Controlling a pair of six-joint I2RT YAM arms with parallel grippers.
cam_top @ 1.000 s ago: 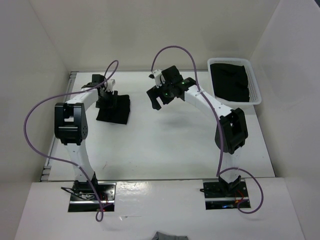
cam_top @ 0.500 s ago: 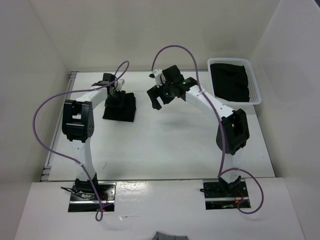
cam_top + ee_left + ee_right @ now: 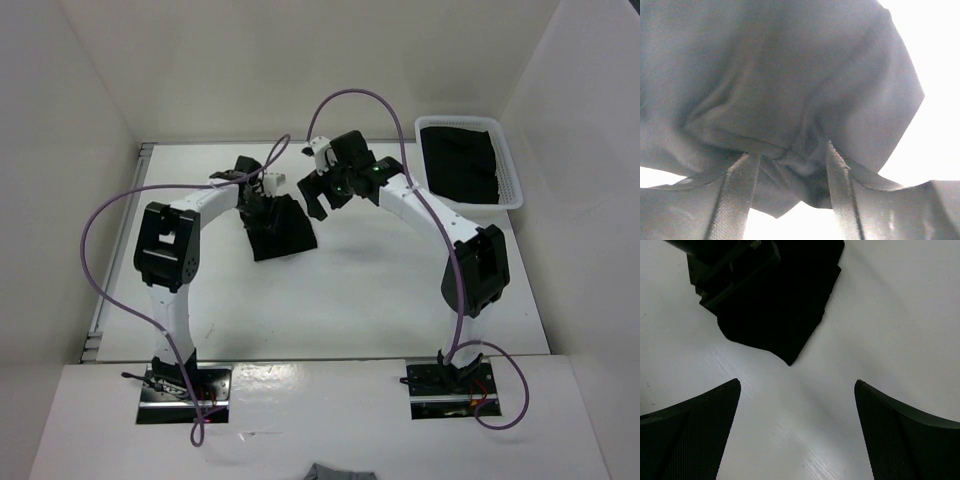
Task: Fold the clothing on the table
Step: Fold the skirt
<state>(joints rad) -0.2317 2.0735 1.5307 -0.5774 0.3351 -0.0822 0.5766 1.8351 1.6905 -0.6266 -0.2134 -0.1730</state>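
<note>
The white table (image 3: 350,290) carries everything. A white mesh basket (image 3: 460,121) sits at its far right corner, with black fabric inside. The black clothing (image 3: 282,232) lies bunched on the far half of the table, a little left of the middle and well apart from the basket. The left gripper (image 3: 262,196) is down on the clothing's far edge, its fingers (image 3: 740,195) partly closed and pressing on the cloth. The right gripper (image 3: 320,192) hovers just right of the clothing, above bare table. Its jaws are spread wide and hold nothing.
</note>
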